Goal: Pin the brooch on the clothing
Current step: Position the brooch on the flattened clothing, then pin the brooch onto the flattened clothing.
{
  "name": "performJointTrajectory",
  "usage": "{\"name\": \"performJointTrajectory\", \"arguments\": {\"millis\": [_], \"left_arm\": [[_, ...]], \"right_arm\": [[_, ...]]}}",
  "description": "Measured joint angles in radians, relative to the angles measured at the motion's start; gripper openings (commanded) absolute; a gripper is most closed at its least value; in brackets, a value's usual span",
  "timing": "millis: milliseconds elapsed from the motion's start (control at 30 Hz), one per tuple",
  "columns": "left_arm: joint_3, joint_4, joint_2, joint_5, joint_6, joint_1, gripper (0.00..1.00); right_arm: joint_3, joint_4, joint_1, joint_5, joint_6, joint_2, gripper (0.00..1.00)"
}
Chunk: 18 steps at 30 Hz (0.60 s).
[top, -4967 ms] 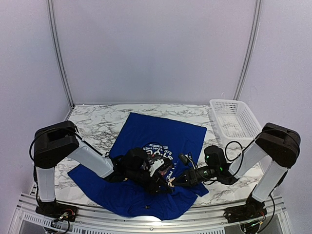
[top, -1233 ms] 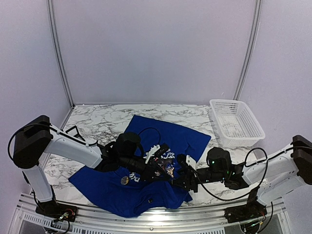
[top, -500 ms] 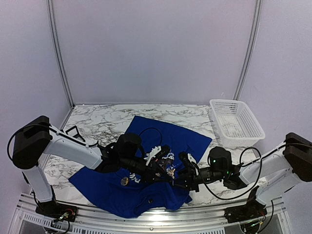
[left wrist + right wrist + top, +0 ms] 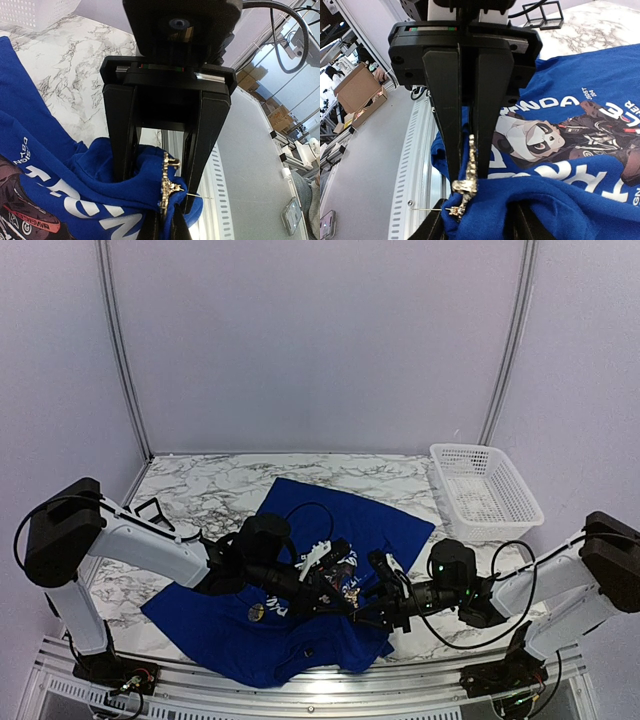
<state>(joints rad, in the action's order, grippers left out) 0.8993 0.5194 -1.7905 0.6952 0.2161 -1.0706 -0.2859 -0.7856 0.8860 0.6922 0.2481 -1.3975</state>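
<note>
- Setting: the royal-blue T-shirt (image 4: pixel 330 510) lay rumpled across the near middle of the marble surface (image 4: pixel 200 490), its lower part reaching the near edge. A white basket (image 4: pixel 485 490) stood at the far right corner, well apart from the work.
- Left jaws: closed narrowly on the gold brooch (image 4: pixel 465 187), which sat against a raised fold of the shirt just beside the panda print (image 4: pixel 540 140). The bare pin (image 4: pixel 427 209) stuck out sideways past the fold, toward the near edge.
- Right jaws: stood partway apart, facing the left pair, with one finger on each side of the fold and the brooch. They appeared to bracket the cloth rather than clamp it.
- Step in hand, as judged: passing the pin through the fold and seating it in its catch. Whether the pin had already pierced the cloth could not be told.
- Doing it well, as judged:
  - The fold needed to be taut and lifted, so that the pin took only the top layer.
  - Travel was best kept slow and straight along the pin's own line.
  - The right jaws were best set on cloth close to the entry point, not on the brooch.
- Hazards, as judged: the thin pin could bend, the brooch could twist in the grip, or slack fabric could slide off the point.
</note>
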Motion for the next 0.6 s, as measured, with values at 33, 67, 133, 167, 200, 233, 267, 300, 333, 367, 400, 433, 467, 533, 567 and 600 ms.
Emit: {"name": "performJointTrajectory", "arguments": {"millis": [33,67,133,167,200,233,267,300,333,367,400,433,467,533,567,600], "left_arm": [[0.0,0.0,0.0,0.002,0.0,0.0,0.0],[0.0,0.0,0.0,0.003,0.0,0.0,0.0],[0.0,0.0,0.0,0.003,0.0,0.0,0.0],[0.0,0.0,0.0,0.003,0.001,0.0,0.0],[0.0,-0.001,0.0,0.003,0.001,0.0,0.0],[0.0,-0.001,0.0,0.004,0.001,0.001,0.0],[0.0,-0.001,0.0,0.004,0.001,0.001,0.0],[0.0,-0.001,0.0,0.004,0.002,0.001,0.0],[0.0,0.0,0.0,0.004,0.002,0.002,0.0],[0.0,0.0,0.0,0.005,0.002,0.002,0.0],[0.0,0.0,0.0,0.005,0.003,0.002,0.0],[0.0,0.001,0.0,0.004,0.003,0.003,0.0],[0.0,0.001,0.0,0.004,0.003,0.003,0.0],[0.001,0.002,0.0,0.003,0.004,0.003,0.0],[0.001,0.003,0.0,0.003,0.004,0.003,0.0],[0.001,0.004,0.0,0.003,0.004,0.003,0.0]], "right_arm": [[0.0,-0.002,0.0,0.001,-0.001,0.0,0.38],[0.0,-0.004,0.0,0.002,0.0,0.0,0.37],[-0.001,-0.008,0.0,0.004,0.003,-0.003,0.39],[-0.003,-0.01,0.0,0.004,0.007,-0.006,0.39],[-0.004,-0.013,0.0,0.003,0.011,-0.01,0.39],[-0.004,-0.016,0.0,0.002,0.014,-0.013,0.4],[-0.004,-0.019,0.0,-0.001,0.019,-0.013,0.41],[-0.004,-0.024,0.0,-0.003,0.024,-0.013,0.42],[-0.004,-0.03,0.0,-0.006,0.032,-0.013,0.42],[-0.003,-0.037,0.001,-0.01,0.04,-0.013,0.42],[-0.002,-0.045,0.001,-0.014,0.047,-0.014,0.42],[0.001,-0.056,0.002,-0.017,0.056,-0.015,0.41],[0.005,-0.069,0.002,-0.02,0.065,-0.017,0.4],[0.012,-0.095,0.002,-0.022,0.081,-0.02,0.37],[0.013,-0.105,0.003,-0.021,0.089,-0.022,0.34],[0.014,-0.112,0.003,-0.02,0.093,-0.024,0.33]]}}
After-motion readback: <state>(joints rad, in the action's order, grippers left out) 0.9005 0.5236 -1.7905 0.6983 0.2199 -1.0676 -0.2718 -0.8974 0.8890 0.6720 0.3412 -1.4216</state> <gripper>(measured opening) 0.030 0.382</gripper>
